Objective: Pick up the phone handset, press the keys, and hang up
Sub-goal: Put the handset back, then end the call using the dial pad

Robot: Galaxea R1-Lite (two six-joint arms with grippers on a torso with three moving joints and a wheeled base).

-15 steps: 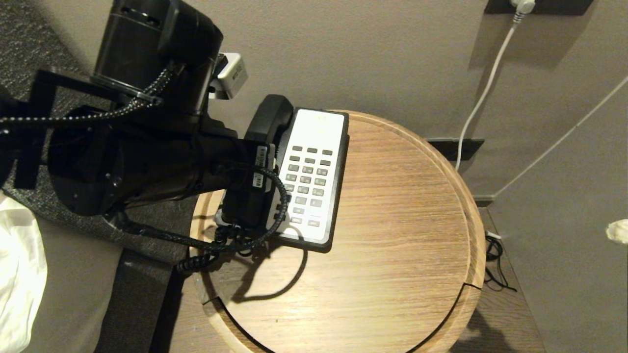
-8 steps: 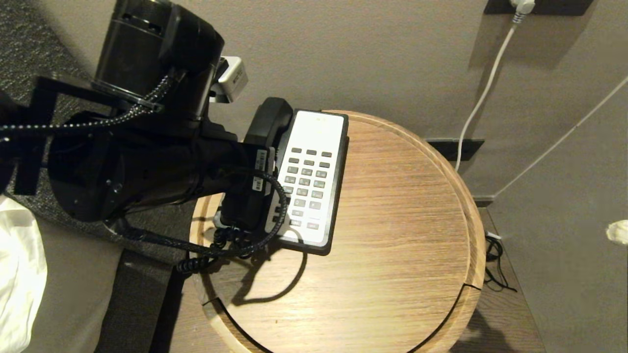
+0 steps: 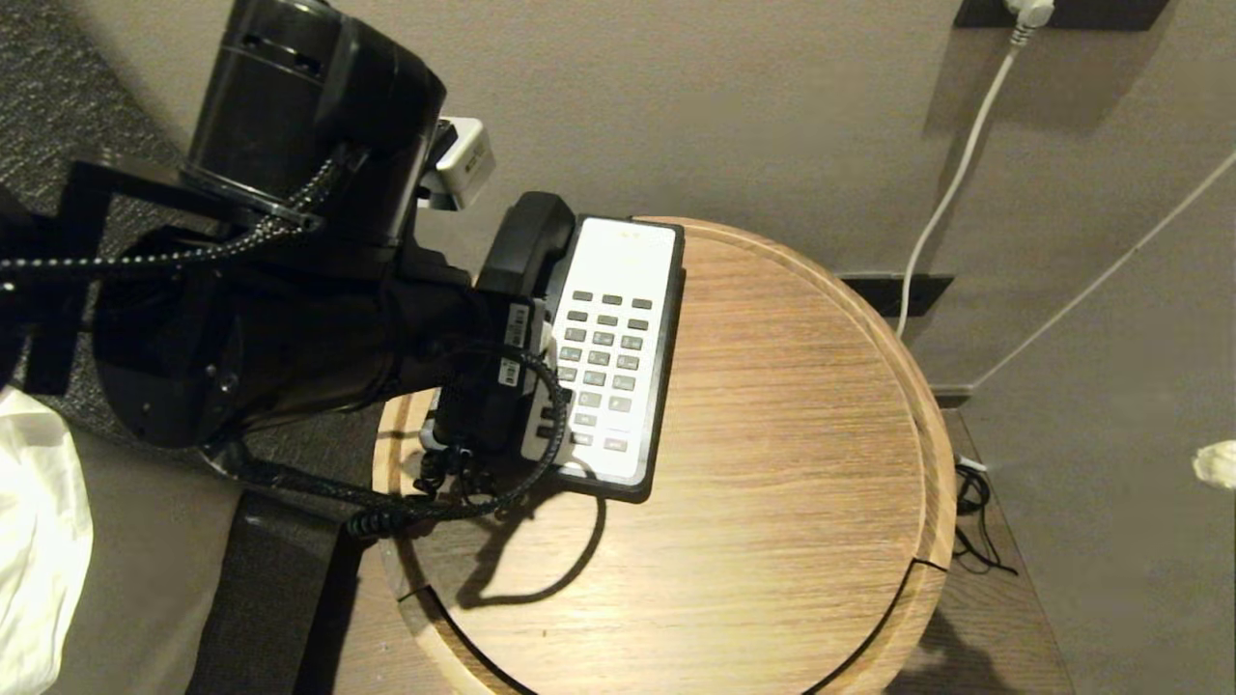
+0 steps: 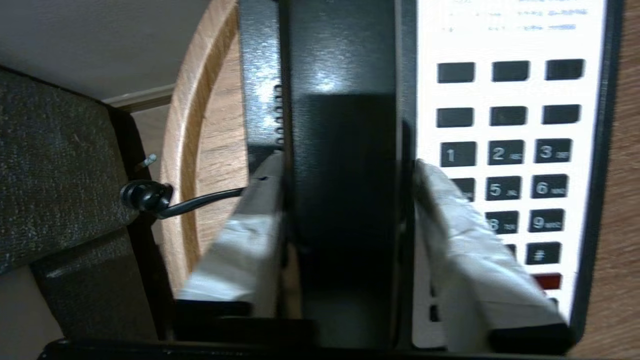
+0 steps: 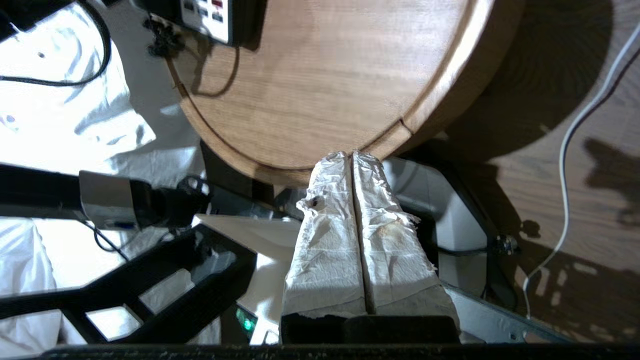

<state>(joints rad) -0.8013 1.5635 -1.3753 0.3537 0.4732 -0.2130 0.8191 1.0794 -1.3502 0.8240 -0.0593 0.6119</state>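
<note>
The black phone handset [image 3: 529, 241] lies in its cradle along the left side of the phone base [image 3: 623, 256], which has a white face. The grey keys [image 3: 603, 357] fill the middle of that face. The handset's coiled cord [image 3: 435, 478] hangs off the near end. In the left wrist view my left gripper [image 4: 347, 162] straddles the handset [image 4: 345, 100]. One wrapped finger stands on each side of it, with a thin gap showing, so the gripper is open. The number keys [image 4: 505, 152] lie just beside it. My right gripper [image 5: 351, 154] is shut and empty, high above the table's near edge.
The phone stands at the back left of a round wooden table [image 3: 772, 434] with a raised rim. White cables [image 3: 951, 193] run down the wall behind it. White bedding [image 3: 39, 541] and a dark upholstered edge lie to the left.
The left arm has shifted slightly over the phone. The handset and base have barely moved on the table.
</note>
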